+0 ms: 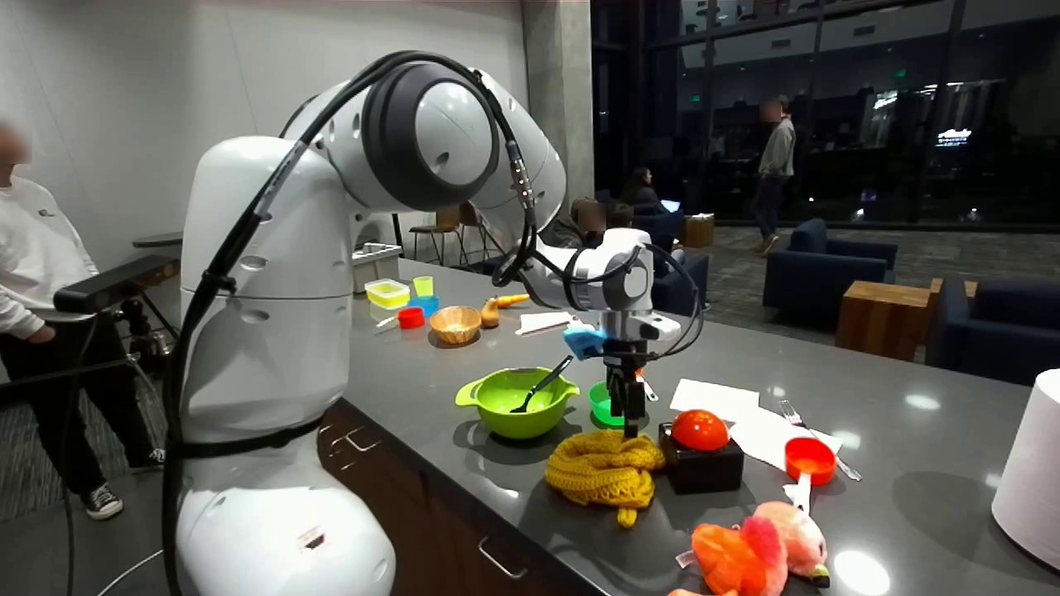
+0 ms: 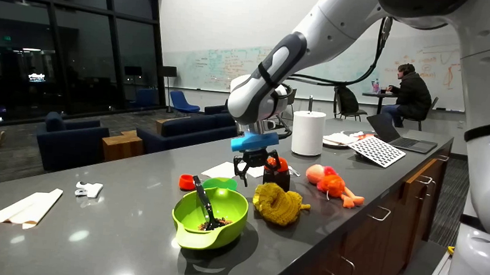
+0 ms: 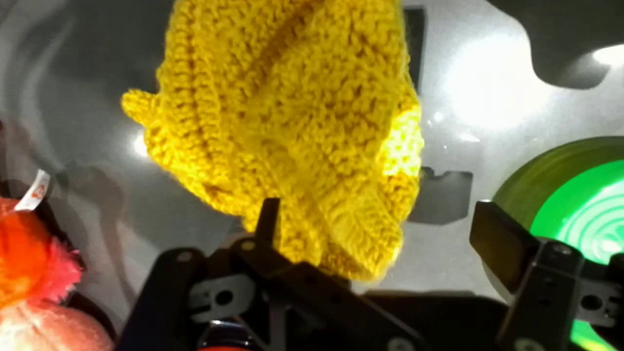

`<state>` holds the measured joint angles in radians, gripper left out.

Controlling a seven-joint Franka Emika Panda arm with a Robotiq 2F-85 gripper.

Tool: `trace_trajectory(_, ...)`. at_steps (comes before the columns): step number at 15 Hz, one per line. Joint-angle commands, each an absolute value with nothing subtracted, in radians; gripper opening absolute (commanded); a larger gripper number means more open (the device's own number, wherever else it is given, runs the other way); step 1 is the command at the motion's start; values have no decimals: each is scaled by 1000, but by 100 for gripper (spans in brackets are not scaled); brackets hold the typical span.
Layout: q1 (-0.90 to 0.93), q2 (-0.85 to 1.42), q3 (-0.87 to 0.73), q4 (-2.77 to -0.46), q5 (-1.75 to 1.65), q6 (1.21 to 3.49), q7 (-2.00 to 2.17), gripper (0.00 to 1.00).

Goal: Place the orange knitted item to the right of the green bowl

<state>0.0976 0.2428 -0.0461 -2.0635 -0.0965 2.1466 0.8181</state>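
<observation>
Your gripper (image 3: 378,209) stood wide and empty, and the yellow knitted item (image 1: 603,468) lay on the counter (image 2: 131,216) right of the green bowl (image 1: 520,425), so you were probably at the release and next needed to lift clear.

You face a ribbed mustard-yellow knitted item (image 1: 598,472) and a wide lime-green bowl (image 1: 522,423).
You also see a small emerald-green bowl (image 2: 218,182), a plush toy (image 2: 333,186) in orange, pink and peach, and a glossy red-orange dome (image 1: 701,430).
</observation>
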Motion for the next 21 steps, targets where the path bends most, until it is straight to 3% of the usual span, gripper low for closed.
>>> trace_trajectory(1,98,228,-52,-2040,-132,2136,840,100)
trace_trajectory(10,119,148,-36,-2042,-276,2114,836,100)
trace_trajectory(16,88,20,22,-2084,-107,2126,498,100)
trace_trajectory(21,60,-66,11,-2031,111,1941,123,100)
